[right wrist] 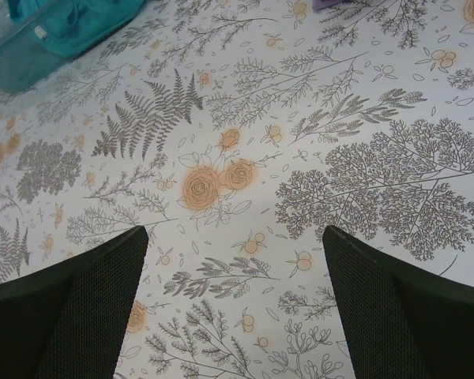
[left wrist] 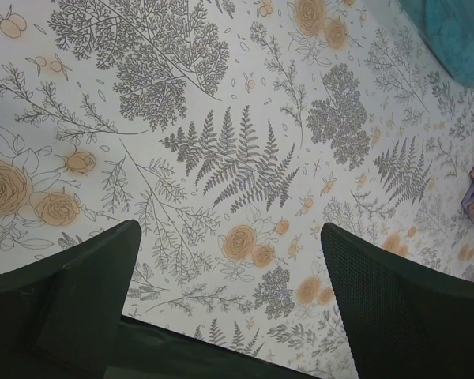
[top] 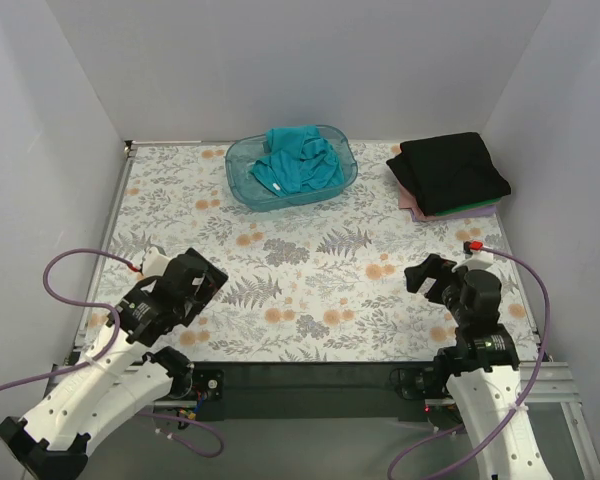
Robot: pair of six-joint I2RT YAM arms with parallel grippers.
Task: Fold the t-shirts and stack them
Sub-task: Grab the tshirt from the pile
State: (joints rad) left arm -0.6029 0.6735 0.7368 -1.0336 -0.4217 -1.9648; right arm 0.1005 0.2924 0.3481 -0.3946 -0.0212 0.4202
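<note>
while the left fingers (left wrist: 63,308) and right fingers (right wrist: 411,316) hang spread, the teal t-shirt (top: 298,162) lies well apart in the far tub (top: 238,182)

My gripper (right wrist: 234,237) hangs over the flowered table (right wrist: 363,158), fingers spread wide, bare print between them. Toward the far edge, the teal t-shirt (right wrist: 87,20) lies in a translucent tub (right wrist: 24,67).

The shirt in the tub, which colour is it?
The shirt is teal-blue; top external view shows it best.

One teal t-shirt (top: 298,158), four folded t-shirts (top: 450,170), one tub (top: 242,187), one left claw (top: 198,278), one right claw (top: 432,272).
</note>
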